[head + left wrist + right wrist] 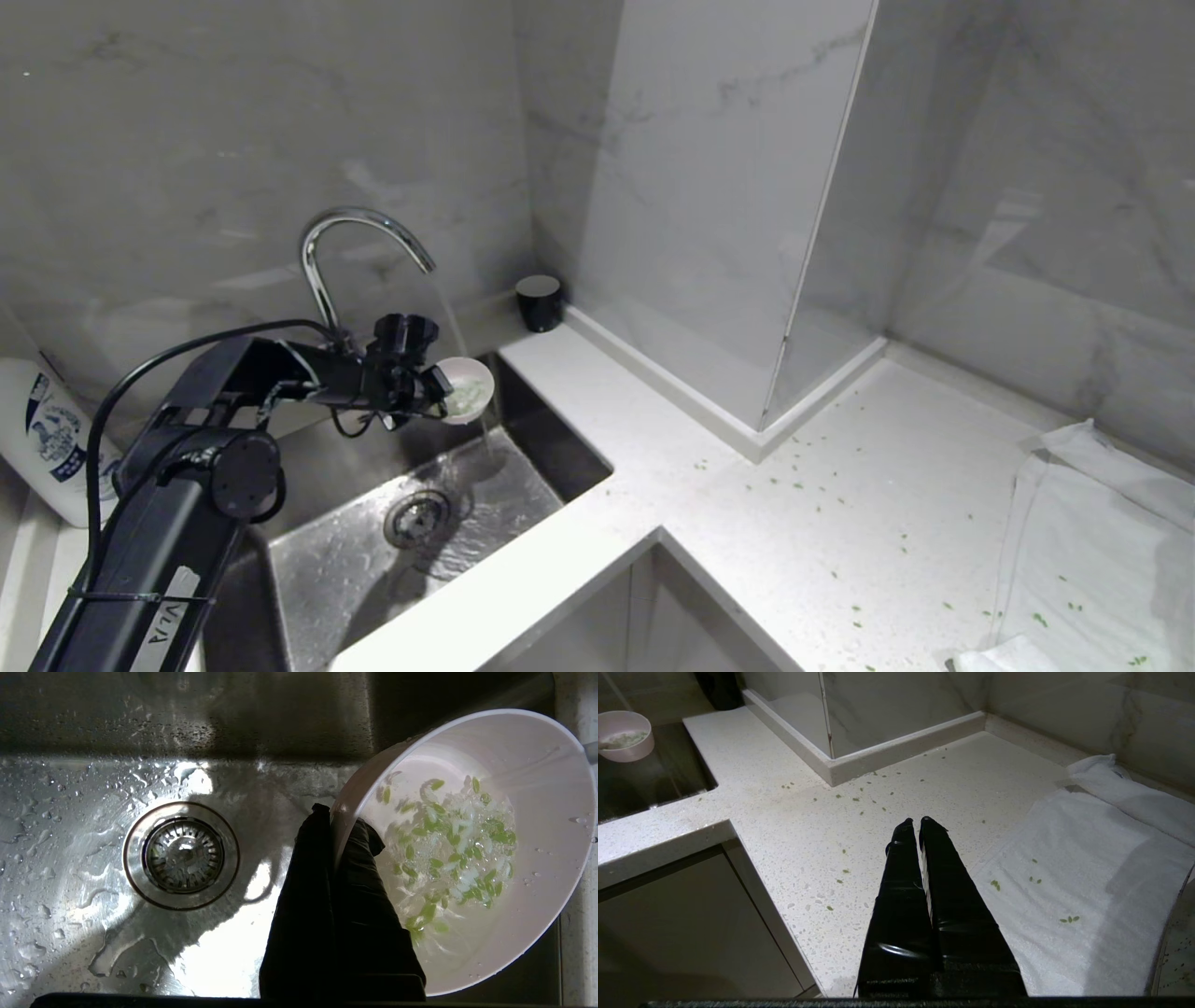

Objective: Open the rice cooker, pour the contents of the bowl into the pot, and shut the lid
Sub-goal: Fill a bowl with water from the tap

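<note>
The steel sink [355, 560] lay wet under a running faucet [359, 245], beside the speckled desk [840, 523] (green flecks strewn over it). No rice cooker was in sight. The left gripper [345, 823], clamped on the rim of the bowl [514, 868], held it tilted under the stream; overflowing water might carry the green bits [460, 851] down the drain. The right gripper [914, 822] hung closed and empty.

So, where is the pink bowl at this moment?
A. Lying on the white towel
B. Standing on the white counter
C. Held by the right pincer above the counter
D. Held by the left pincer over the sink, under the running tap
D: the left pincer is shut on the rim of the bowl above the sink, and water from the tap runs into it.
</note>
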